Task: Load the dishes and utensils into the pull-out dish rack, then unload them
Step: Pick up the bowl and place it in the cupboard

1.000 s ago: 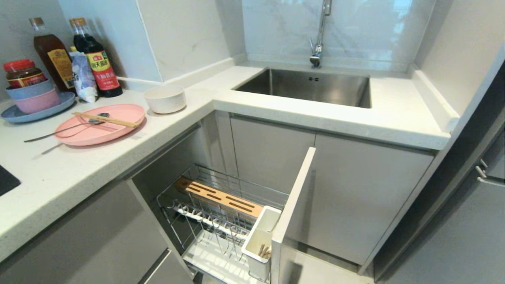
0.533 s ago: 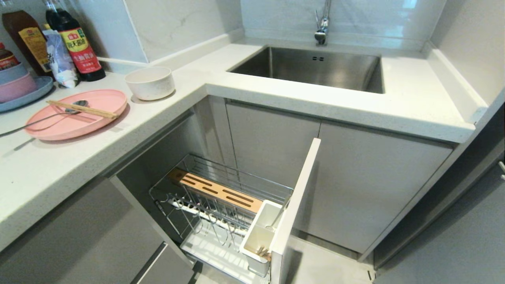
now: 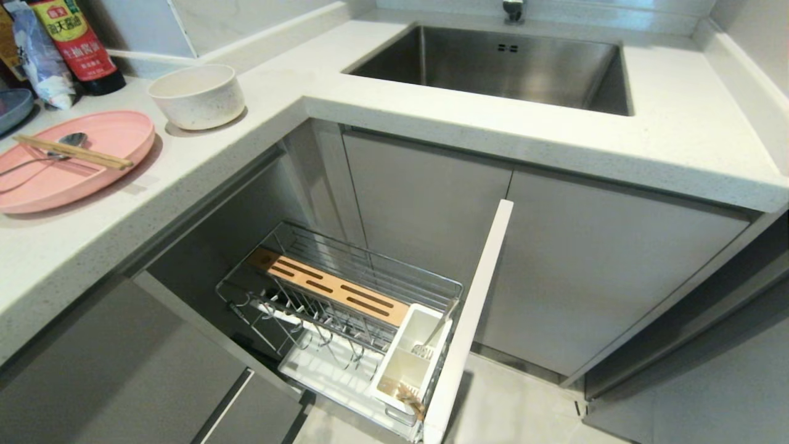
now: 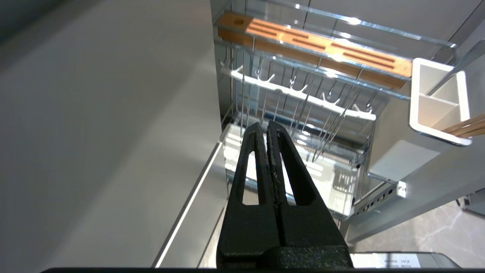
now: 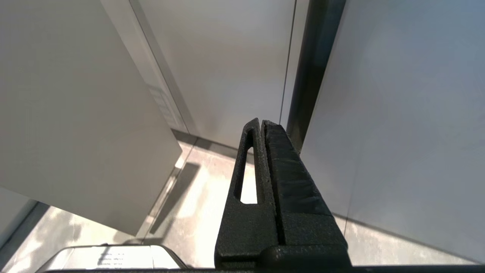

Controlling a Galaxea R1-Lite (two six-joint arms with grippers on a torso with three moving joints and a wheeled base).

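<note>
White speckled desk (image 3: pixel 345 92) wraps an L-shaped corner around a steel sink (image 3: pixel 493 61). Below it the rack (image 3: pixel 345 320) stands pulled out of its cabinet, a chrome wire basket behind a grey front panel. Plate prongs stand bare, and a slotted wooden strip (image 3: pixel 336 290) runs along the far side. At the front, the white caddy (image 3: pixel 410 361) already holds a few wooden sticks and a metal utensil.

Loading appears not yet begun: the task's dishes and utensils all sit on the desk, at the left. A flat pink plate (image 3: pixel 68 169) lies there, carrying the chopsticks (image 3: pixel 74 153) laid across it and the spoon (image 3: pixel 43 154), bowl up. Just beside the plate stands the small white bowl (image 3: pixel 196 95), upright and empty.

Neither arm shows from the head. The left gripper (image 4: pixel 267 127) hangs before the rack, fingers clenched on nothing. The right gripper (image 5: pixel 261 125) faces cabinet doors and floor, fingers likewise closed and empty.
</note>
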